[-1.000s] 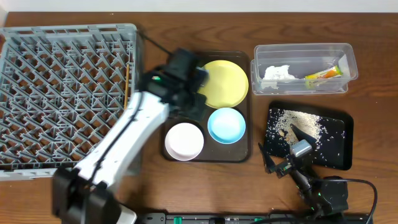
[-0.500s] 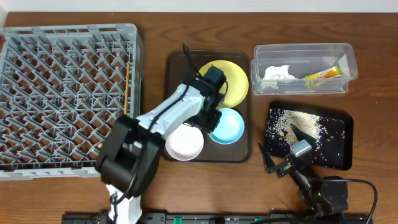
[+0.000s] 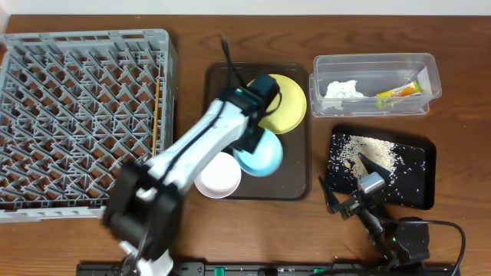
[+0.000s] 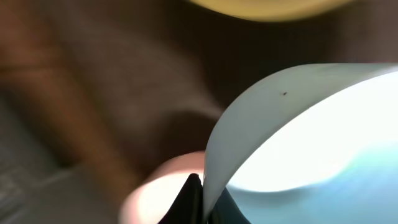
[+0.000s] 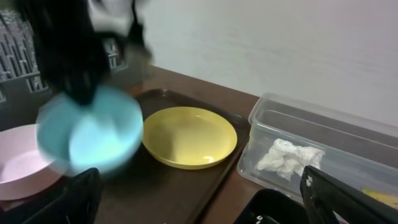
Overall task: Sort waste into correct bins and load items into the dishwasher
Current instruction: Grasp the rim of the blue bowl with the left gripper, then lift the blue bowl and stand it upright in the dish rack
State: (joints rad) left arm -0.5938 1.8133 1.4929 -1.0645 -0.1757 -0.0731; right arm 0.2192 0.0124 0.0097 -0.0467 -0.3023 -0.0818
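Blue bowl (image 3: 261, 157) is clamped in the left tool (image 4: 204, 199), right tool (image 3: 349, 188) wide; waste (image 3: 341, 90) binned, yellow plate (image 3: 288, 103) at the bowl's 1 o'clock and white bowl (image 3: 215, 176) not yet racked.

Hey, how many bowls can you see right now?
2. The light blue bowl is in the left pincer's grip at its rim, over the brown tray. The white bowl sits on that tray beside it, partly under the arm. No others show.

Overhead, my left arm (image 3: 188, 149) hid part of the light blue bowl (image 3: 265, 157) and the yellow plate (image 3: 288, 103). In my right wrist view that bowl and my left end effector (image 5: 84, 84) were motion-blurred, and the white bowl (image 5: 18, 169) was cut off by the frame.
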